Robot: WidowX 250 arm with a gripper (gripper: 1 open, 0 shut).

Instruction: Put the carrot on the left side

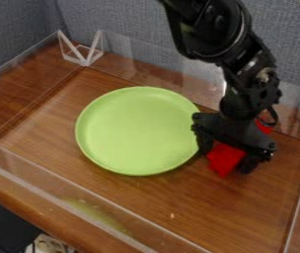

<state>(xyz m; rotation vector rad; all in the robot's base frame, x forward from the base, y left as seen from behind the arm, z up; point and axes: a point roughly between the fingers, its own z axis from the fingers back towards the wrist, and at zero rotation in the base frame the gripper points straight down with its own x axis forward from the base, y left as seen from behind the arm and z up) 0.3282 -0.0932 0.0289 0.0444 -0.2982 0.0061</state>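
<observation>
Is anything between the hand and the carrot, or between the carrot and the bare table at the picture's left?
Nothing visible separates the hand from the carrot; it is right over it, partly hiding it. Toward the picture's left, the green plate lies in the way, immediately beside the carrot.

From the plate (137, 131) as clock centre, we note on the table (60, 99): carrot (224, 158) between 3 and 4 o'clock, just beside the rim; gripper (227, 144) above and partly across the carrot; wire stand (80, 49) at 11, well apart. We place the wall (139, 25) at 12, behind everything.
</observation>
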